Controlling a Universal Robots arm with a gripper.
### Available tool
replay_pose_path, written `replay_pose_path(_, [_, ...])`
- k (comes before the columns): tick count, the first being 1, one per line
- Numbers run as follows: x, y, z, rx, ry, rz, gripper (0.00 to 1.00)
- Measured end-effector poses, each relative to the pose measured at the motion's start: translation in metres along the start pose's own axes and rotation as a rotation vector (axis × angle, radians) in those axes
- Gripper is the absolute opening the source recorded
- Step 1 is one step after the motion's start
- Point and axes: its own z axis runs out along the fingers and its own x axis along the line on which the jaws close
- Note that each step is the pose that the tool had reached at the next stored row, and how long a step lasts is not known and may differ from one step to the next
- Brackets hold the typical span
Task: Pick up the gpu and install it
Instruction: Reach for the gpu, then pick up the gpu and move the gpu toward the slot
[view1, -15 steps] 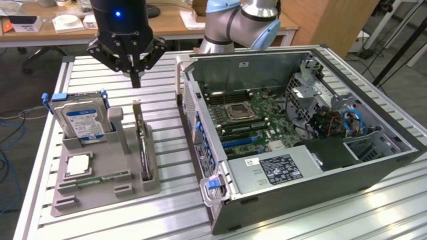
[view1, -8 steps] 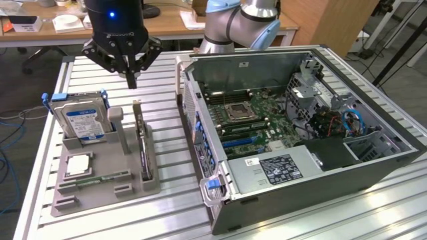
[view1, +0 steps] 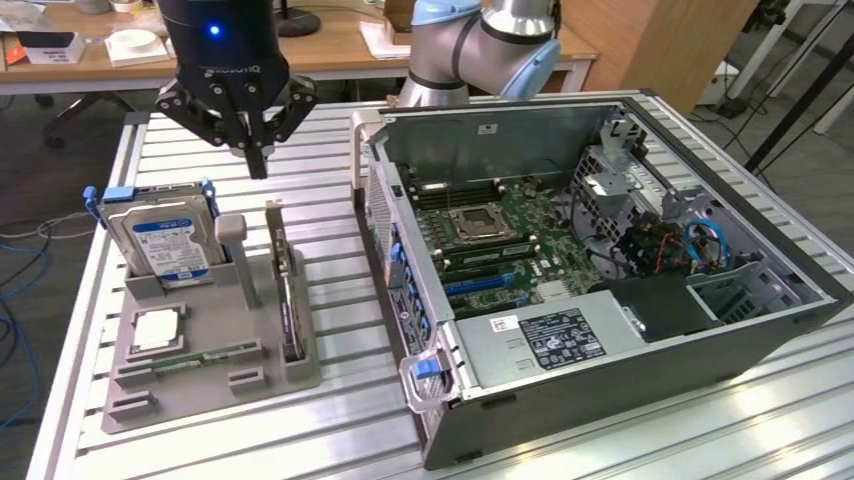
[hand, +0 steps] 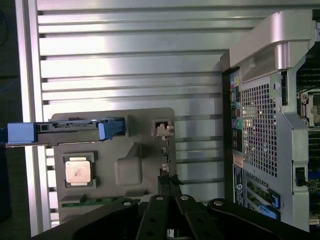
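Exterior high, oblique; wrist overhead; both see tray (view1: 187, 388) (hand: 134, 150).

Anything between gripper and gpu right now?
Nothing visible. The shut gripper hangs above the gpu, which stands on edge in the gray holder, with open air between. The hard drive stands apart, to the exterior view's left.

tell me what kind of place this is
Probably a robotics lab: an open computer tower lies on a slotted aluminium table, a grey fixture holds a hard drive, and a robot arm rises behind.
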Motion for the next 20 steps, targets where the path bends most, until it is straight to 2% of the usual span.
replay_pose_path(20, [0.0009, 0.0, 0.0001, -0.0001, 0.0, 0.0, 0.11])
